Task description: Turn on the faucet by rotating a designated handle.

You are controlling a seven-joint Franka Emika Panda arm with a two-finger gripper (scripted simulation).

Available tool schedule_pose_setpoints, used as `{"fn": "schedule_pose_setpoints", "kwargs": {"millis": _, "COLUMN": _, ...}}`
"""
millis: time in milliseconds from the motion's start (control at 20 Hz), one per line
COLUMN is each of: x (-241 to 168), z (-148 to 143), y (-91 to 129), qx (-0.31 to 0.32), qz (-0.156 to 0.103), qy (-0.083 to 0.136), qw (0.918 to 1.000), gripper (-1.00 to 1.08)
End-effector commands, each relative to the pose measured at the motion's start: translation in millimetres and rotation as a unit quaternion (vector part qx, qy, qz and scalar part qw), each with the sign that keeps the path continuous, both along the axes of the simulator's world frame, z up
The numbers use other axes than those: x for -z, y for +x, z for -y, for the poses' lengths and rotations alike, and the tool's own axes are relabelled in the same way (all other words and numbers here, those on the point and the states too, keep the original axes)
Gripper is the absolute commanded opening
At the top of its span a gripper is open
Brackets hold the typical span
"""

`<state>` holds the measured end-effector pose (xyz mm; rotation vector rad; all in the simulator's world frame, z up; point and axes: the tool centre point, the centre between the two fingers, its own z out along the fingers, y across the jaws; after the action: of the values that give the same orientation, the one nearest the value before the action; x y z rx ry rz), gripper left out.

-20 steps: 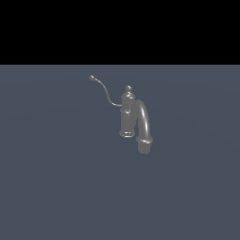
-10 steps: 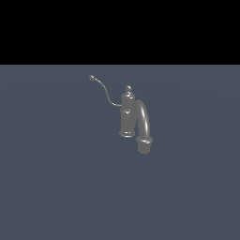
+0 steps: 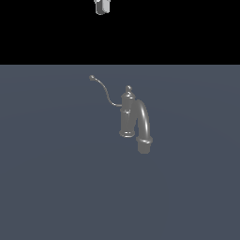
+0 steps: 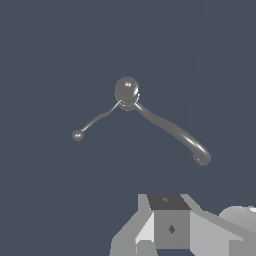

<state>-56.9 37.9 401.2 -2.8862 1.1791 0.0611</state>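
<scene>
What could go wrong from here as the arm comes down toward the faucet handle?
1. The handle is a thin wire with a small ball tip, close to the post of the faucet; a slightly off descent could hit the knob on top or the thick spout instead.
2. The tool is high above, only partly in view, so its alignment is uncertain.

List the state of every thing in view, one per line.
faucet: upright on the grey floor, untouched.
spout: arches over and points down, with nothing coming out.
handle: sticks out to the exterior view's left of the post, ball tip free, nothing gripping it.
gripper: high above the faucet at the top edge of the exterior view, holding nothing; open or shut cannot be told.
</scene>
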Motion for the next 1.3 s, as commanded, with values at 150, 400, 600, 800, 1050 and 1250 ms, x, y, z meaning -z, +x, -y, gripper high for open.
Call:
{"fn": "schedule_pose_setpoints", "kwargs": {"millis": 150, "x": 22, "z": -8, "y": 30, "qx": 0.066, "qz": 0.0, "qy": -0.003, "qw": 0.9978, "gripper": -1.0}}
{"fn": "schedule_pose_setpoints", "kwargs": {"millis": 400, "x": 45, "z": -16, "y": 56, "qx": 0.125, "qz": 0.0, "qy": -0.006, "qw": 0.9922, "gripper": -1.0}}
{"fn": "schedule_pose_setpoints", "kwargs": {"millis": 600, "x": 65, "z": -22, "y": 76, "qx": 0.172, "qz": 0.0, "qy": -0.009, "qw": 0.9851, "gripper": -1.0}}
{"fn": "schedule_pose_setpoints", "kwargs": {"millis": 800, "x": 86, "z": -29, "y": 94, "qx": 0.218, "qz": 0.001, "qy": -0.012, "qw": 0.9759, "gripper": -1.0}}
{"fn": "schedule_pose_setpoints", "kwargs": {"millis": 1050, "x": 113, "z": -38, "y": 115, "qx": 0.272, "qz": 0.003, "qy": -0.016, "qw": 0.9621, "gripper": -1.0}}
{"fn": "schedule_pose_setpoints", "kwargs": {"millis": 1250, "x": 132, "z": -43, "y": 127, "qx": 0.306, "qz": 0.004, "qy": -0.018, "qw": 0.9518, "gripper": -1.0}}
